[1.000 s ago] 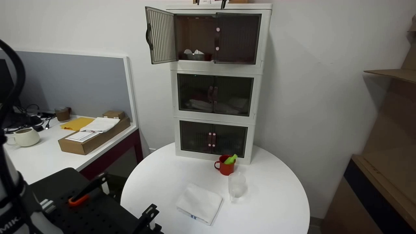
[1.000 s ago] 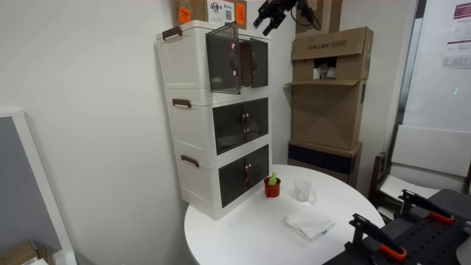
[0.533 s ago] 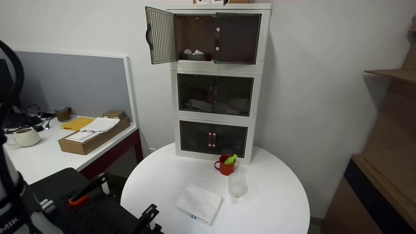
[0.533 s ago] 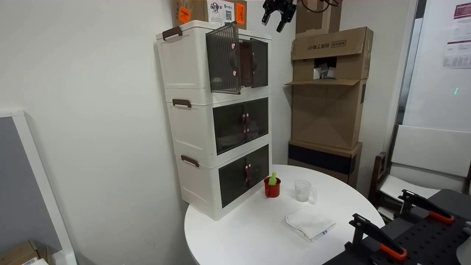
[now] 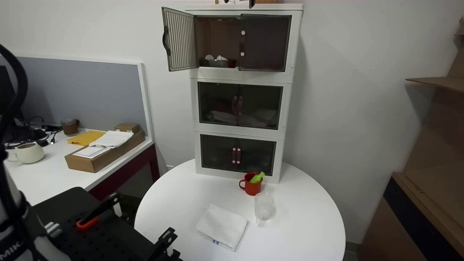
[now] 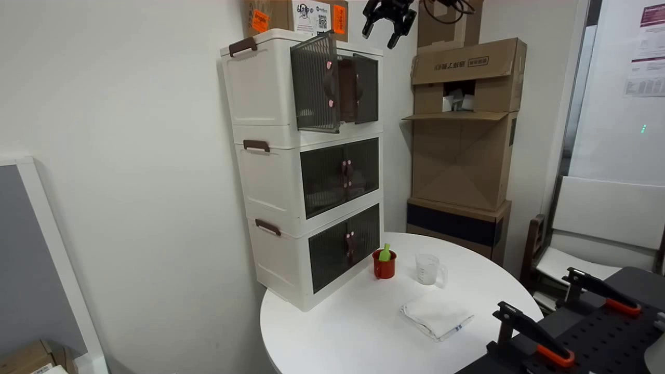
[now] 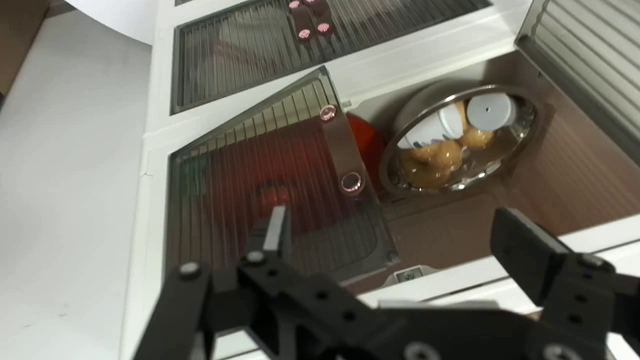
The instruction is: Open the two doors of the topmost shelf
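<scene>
The topmost shelf [image 5: 243, 75] is the top tier of the white cabinet. In an exterior view its left door [image 5: 180, 40] is swung wide open. The right door [image 5: 266, 43] stands only a little ajar, as an exterior view [image 6: 368, 88] also shows. In the wrist view the ajar door [image 7: 270, 175] is at left-centre and the wide-open door [image 7: 595, 65] at upper right. My gripper [image 7: 392, 225] is open with nothing between its fingers. In an exterior view the gripper [image 6: 380, 39] hangs high in front of the shelf's top edge, apart from both doors. Only its fingertips show in the remaining exterior view.
Inside the shelf a metal bowl [image 7: 460, 140] holds white containers and yellowish items; a red object [image 7: 367, 142] sits beside it. Cardboard boxes [image 6: 296, 15] stand on the cabinet. A red mug [image 6: 384, 266], measuring cup [image 6: 427, 269] and cloth [image 6: 436, 314] are on the round table.
In an exterior view my gripper moves right and up and turns, then drifts slightly back left and down. It stays apart from the doors. Both doors keep their positions.
</scene>
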Available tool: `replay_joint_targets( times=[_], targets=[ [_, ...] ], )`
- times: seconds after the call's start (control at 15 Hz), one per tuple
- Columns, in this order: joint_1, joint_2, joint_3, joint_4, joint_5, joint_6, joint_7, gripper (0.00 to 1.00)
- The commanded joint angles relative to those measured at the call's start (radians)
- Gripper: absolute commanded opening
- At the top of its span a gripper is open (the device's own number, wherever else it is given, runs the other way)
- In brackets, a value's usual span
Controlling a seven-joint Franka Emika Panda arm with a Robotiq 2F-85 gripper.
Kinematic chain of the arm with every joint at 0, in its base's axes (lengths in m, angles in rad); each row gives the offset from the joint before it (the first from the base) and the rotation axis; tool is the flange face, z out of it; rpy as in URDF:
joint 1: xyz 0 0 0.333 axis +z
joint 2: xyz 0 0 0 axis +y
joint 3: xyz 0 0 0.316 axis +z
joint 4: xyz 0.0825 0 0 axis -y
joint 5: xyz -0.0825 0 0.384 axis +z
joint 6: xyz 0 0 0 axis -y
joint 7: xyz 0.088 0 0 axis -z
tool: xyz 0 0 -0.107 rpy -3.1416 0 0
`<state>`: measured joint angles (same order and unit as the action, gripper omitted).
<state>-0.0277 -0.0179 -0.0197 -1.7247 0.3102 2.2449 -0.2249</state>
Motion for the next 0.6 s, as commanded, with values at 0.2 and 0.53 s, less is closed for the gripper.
replay_joint_targets(
  times=[0.2, 0.53],
  targets=[
    [0.040, 0.033, 0.044, -0.008, -0.162, 0.225, 0.482, 1.00],
    [0.036, 0.103, 0.020, 0.105, -0.406, 0.176, 0.859, 1.00]
  ],
)
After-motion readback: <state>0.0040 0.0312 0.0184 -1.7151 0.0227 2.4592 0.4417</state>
